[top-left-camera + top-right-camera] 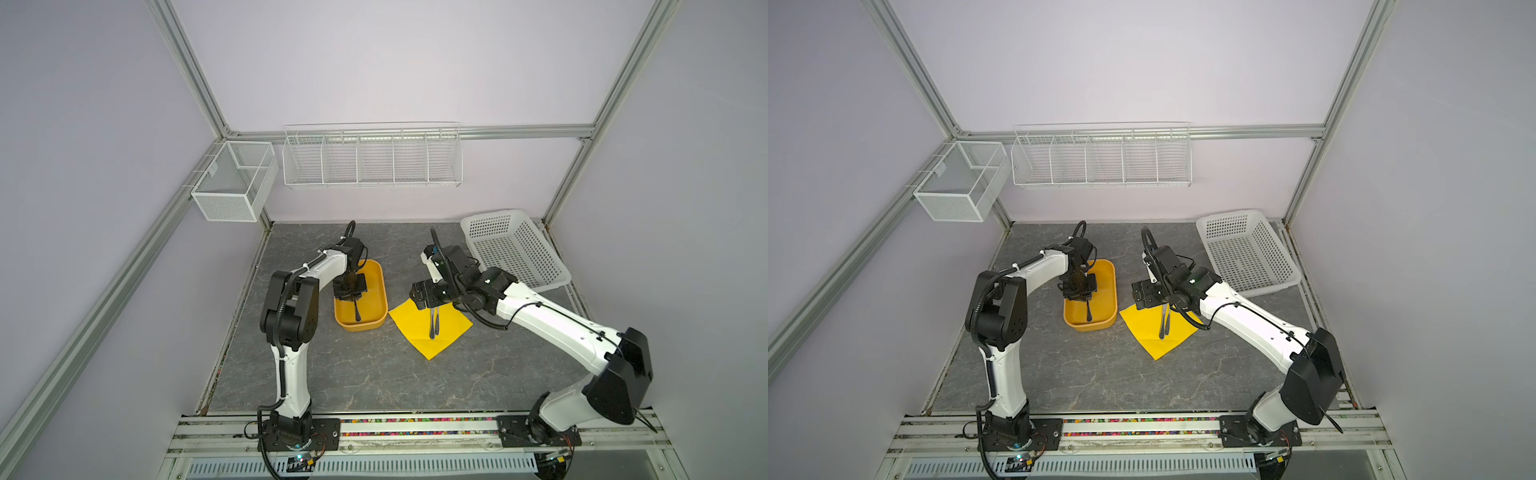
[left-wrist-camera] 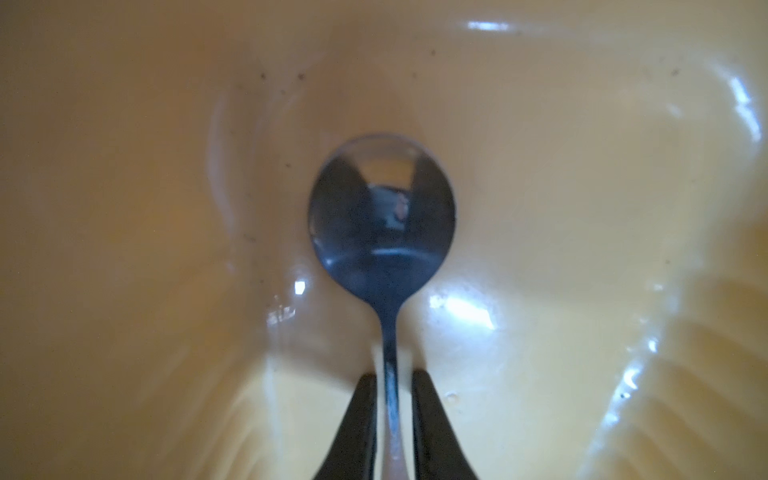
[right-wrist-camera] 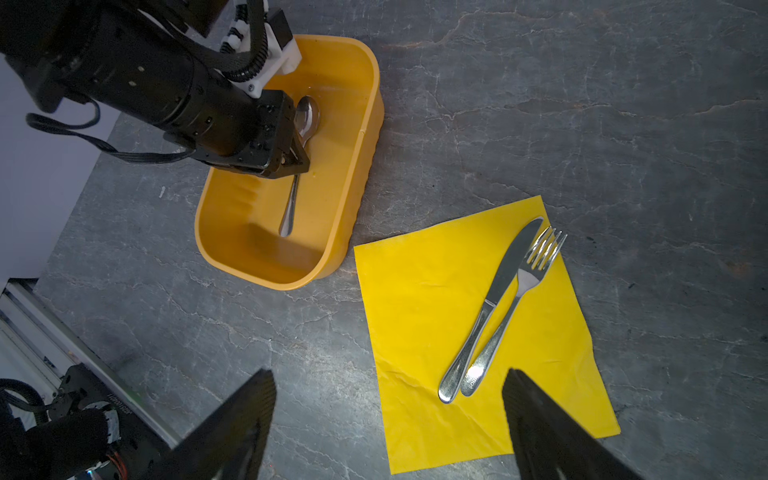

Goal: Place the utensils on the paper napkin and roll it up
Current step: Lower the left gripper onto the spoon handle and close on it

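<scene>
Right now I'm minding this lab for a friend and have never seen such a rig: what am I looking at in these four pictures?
Two robot arms stand at the edge of a grey table, and each ends in a two-fingered gripper. Both top views look down on the whole scene. The other two pictures come from cameras on the arms' wrists.

The left gripper reaches into an orange-yellow tub. Its fingers sit either side of the handle of a spoon with slim gaps showing, so it seems not clamped.

The right gripper hangs open and empty above a yellow paper napkin, where a knife and a fork lie side by side. A white basket sits at the back right.
</scene>
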